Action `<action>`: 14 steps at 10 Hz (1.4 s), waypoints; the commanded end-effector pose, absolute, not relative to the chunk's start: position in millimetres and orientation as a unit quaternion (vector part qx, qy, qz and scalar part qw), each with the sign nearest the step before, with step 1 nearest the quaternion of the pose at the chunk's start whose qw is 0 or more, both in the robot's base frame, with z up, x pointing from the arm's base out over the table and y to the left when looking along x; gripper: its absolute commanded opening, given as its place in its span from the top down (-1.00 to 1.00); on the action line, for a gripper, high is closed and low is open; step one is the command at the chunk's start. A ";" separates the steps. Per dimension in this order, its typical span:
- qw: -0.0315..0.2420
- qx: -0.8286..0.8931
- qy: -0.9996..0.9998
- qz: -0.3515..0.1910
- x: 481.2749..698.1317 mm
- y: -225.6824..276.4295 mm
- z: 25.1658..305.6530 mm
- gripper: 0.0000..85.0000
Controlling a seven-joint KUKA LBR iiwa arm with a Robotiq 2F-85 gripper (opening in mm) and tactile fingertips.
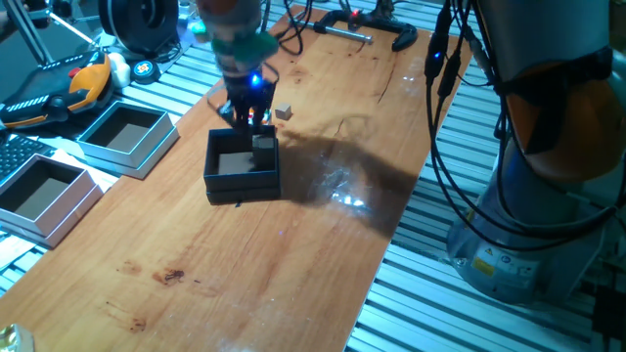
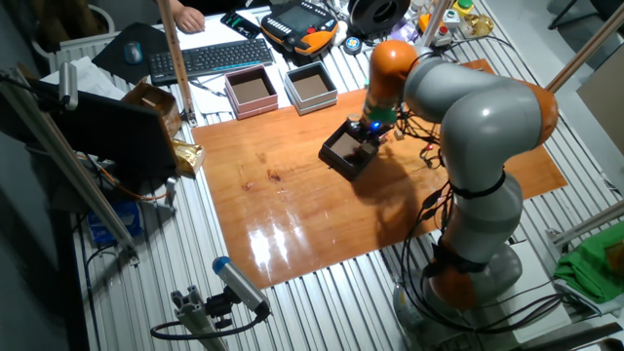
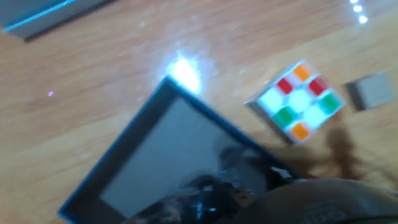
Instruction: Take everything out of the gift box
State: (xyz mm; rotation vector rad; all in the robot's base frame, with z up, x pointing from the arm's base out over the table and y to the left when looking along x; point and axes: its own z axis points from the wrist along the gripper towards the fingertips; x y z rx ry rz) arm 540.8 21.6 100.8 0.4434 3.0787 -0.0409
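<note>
We see the gift box (image 1: 242, 168), small, black and low-walled, sitting left of centre in one fixed view on the wooden desk (image 1: 293, 254). In the hand view its inside looks dark, and the puzzle cube (image 3: 300, 101) and the pale block (image 3: 374, 91) lie just outside it on the wood at the right of the frame, close together but apart. The block (image 1: 284, 113) also shows just above the box in the fixed view. The pincer (image 1: 250, 119) hangs over the box's far rim; we cannot tell whether its fingers are parted or closed, as blur and shadow hide them.

We judge the emptying not yet done. To finish well we should lift straight up, clear of the rim, so the light box is not dragged.

A pinkish box and a pale grey-blue one (image 1: 125, 137) stand at the left edge of the desk, which is glossy with glare. A keyboard (image 2: 213, 58) lies beyond, on the slatted metal bench (image 2: 322, 302).
</note>
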 end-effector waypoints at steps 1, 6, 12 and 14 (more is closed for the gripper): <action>0.019 0.136 0.990 -0.015 539.2 27.9 96.9 0.98; 0.026 0.110 0.994 -0.006 539.7 13.0 83.2 0.98; 0.038 0.111 0.993 -0.002 539.6 18.8 71.2 0.98; 0.043 0.122 0.992 0.000 537.2 27.1 69.0 0.98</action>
